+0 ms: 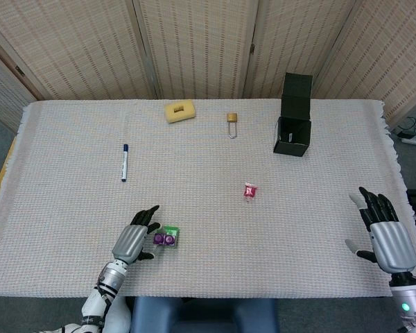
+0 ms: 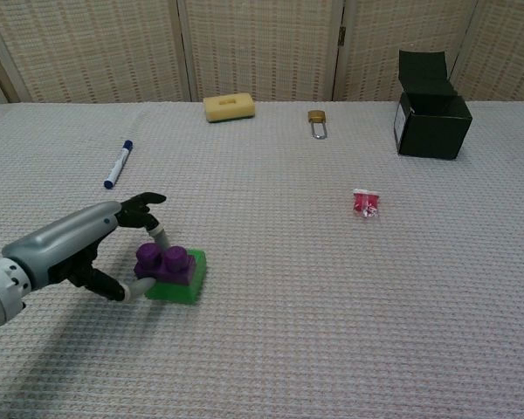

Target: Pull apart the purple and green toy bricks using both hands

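Chest view: woven cloth-covered table [image 2: 349,332], wicker screens [image 2: 262,44] behind.

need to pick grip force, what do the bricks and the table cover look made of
Purple brick and green brick: likely hard moulded plastic, smooth, saturated colour, crisp studs. Table cover: looks like woven fabric, matte, with a fine repeating ribbed texture. Left hand touches the bricks.
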Controlling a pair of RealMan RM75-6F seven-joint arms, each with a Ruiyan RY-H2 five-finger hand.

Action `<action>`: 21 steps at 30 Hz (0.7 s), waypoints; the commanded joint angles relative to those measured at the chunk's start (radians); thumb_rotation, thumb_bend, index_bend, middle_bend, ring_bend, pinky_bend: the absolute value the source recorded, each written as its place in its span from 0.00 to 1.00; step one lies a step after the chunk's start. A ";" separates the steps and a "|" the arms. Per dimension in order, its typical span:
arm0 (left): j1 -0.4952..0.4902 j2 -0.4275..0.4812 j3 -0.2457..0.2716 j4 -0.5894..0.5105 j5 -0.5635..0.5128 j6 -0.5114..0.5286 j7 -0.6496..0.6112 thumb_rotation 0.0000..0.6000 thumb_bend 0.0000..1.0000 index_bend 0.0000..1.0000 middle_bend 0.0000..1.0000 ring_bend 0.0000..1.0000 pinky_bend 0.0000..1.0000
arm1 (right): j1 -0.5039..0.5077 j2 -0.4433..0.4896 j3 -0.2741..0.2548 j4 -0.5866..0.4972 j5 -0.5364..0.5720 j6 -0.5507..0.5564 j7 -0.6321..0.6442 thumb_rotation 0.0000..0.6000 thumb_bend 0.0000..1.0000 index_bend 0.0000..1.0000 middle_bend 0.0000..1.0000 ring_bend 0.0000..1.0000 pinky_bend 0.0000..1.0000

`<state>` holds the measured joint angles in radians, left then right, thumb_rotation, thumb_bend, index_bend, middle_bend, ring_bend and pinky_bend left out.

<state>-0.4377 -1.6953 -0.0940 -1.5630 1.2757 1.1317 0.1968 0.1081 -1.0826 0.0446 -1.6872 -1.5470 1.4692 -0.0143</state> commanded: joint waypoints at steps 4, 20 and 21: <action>0.044 0.000 -0.018 0.057 0.091 0.121 -0.164 1.00 0.61 0.76 0.15 0.00 0.00 | 0.025 0.014 0.004 0.018 0.005 -0.047 0.070 1.00 0.27 0.00 0.00 0.00 0.00; 0.063 0.059 -0.048 -0.059 0.109 0.167 -0.276 1.00 0.67 0.81 0.17 0.00 0.00 | 0.341 -0.268 -0.027 0.390 -0.198 -0.287 0.876 1.00 0.27 0.00 0.00 0.00 0.00; 0.061 0.063 -0.053 -0.075 0.098 0.161 -0.272 1.00 0.67 0.81 0.17 0.00 0.00 | 0.353 -0.283 -0.028 0.402 -0.202 -0.286 0.912 1.00 0.27 0.00 0.00 0.00 0.00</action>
<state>-0.3737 -1.6441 -0.1345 -1.6097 1.3941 1.3026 -0.0882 0.3603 -1.2573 0.0347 -1.3996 -1.6760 1.2203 0.6653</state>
